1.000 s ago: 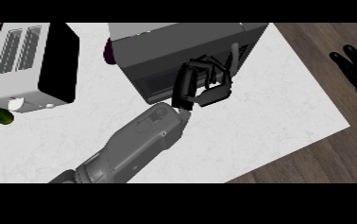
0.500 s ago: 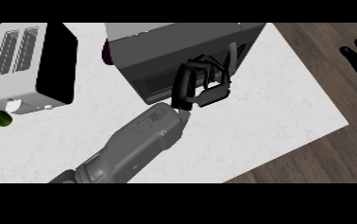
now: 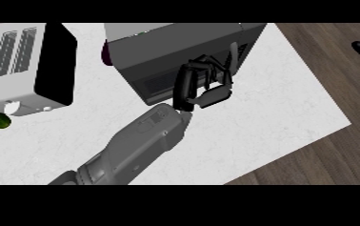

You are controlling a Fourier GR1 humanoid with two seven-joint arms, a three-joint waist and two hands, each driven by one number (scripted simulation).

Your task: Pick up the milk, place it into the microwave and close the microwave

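Observation:
The grey microwave (image 3: 175, 44) stands at the back of the white counter (image 3: 281, 101), its door with the dark window (image 3: 155, 83) lying flat against the body. My left hand (image 3: 202, 84) rests against that door near the handle (image 3: 233, 58); its fingers (image 3: 188, 79) are laid along the front and hold nothing. The milk shows nowhere in the head view. Only a black sliver of my right hand (image 3: 356, 46) shows at the right edge, over the wooden floor.
A white toaster (image 3: 28, 67) with a black side stands at the left. A green thing (image 3: 4, 121) peeks in at the left edge. Something dark purple (image 3: 107, 56) sits behind the microwave's left corner. The counter's edge runs diagonally at the right.
My right hand has slid up and to the right, almost out of view. The left hand has stayed against the microwave's door with hardly any movement.

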